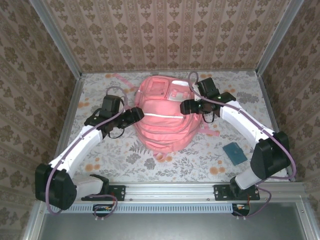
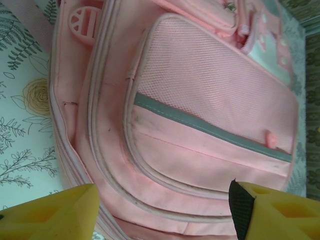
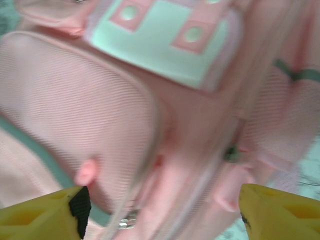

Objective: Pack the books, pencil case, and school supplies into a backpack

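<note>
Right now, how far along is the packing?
Done: unclear; what the backpack holds is hidden. In hand: the left gripper and right gripper, both open and empty, flank the backpack. Still to do: the teal square lies on the table, unpacked.

A pale surface (image 1: 200, 160) printed with grey leaves and orange flowers is lying flat inside an enclosure. Beige damask-patterned wallpaper walls (image 1: 165, 35) are standing around it on three sides. Silver metal corner posts (image 1: 56, 39) are rising at the far corners, and a silver metal rail (image 1: 170, 191) is running along the near edge.
</note>
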Controlling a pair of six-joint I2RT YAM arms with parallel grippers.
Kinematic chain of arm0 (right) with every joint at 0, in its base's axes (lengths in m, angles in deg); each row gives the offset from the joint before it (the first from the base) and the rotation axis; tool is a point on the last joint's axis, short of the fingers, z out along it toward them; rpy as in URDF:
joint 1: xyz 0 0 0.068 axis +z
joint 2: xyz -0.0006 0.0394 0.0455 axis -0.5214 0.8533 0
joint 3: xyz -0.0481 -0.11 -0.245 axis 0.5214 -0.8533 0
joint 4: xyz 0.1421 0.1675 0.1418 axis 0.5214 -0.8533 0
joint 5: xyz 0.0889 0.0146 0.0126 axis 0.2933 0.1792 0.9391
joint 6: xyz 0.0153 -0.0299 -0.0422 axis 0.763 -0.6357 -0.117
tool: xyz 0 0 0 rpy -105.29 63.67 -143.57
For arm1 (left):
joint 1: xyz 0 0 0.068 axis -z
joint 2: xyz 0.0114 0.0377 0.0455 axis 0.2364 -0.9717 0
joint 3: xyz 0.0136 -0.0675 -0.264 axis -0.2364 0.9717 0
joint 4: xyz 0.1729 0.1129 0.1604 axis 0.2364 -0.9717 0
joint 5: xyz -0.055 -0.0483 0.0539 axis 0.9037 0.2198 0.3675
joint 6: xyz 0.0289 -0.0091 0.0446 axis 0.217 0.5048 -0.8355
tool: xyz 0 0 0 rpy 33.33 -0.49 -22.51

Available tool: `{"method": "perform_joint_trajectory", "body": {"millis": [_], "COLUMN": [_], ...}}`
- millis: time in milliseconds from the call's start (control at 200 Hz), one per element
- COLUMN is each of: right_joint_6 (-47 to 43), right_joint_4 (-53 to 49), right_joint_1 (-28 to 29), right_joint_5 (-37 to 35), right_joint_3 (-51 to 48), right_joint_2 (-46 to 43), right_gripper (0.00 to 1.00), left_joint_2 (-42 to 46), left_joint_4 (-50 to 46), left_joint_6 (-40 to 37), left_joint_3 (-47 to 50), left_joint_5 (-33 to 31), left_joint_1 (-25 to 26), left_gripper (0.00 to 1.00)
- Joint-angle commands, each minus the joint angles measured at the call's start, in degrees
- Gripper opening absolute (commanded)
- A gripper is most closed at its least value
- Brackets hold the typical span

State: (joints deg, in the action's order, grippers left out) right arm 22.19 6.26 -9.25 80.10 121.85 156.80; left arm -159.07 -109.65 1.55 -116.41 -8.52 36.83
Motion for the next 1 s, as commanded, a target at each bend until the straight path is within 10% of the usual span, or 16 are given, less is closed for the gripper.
{"method": "perform_joint_trajectory", "body": {"millis": [0,475,995], "right_joint_6": [-0.31,-12.7,-10.9], "right_joint_4": [1.53,0.26,-0.92], "right_joint_1": [0.23,-0.42,-0.3], "right_joint_5": [10.74,20.53,23.37], "right_joint_3": [1.48,5.59,-6.4], "right_joint_2": [3.31,11.78,-1.88], "right_gripper": [0.83,0.87,0.81], "left_joint_2": [-3.18,-25.48,-46.24], "left_joint_4": [2.27,6.25,-0.1], "left_joint_6": [-4.02,-5.67,0.84], "left_joint_3": [-2.51,-21.28,-39.83], "left_joint_5": [0.38,3.25,-3.13], "left_joint_1": [-0.13,7.97,12.79], "left_gripper": [0.7,0.33,0.11]}}
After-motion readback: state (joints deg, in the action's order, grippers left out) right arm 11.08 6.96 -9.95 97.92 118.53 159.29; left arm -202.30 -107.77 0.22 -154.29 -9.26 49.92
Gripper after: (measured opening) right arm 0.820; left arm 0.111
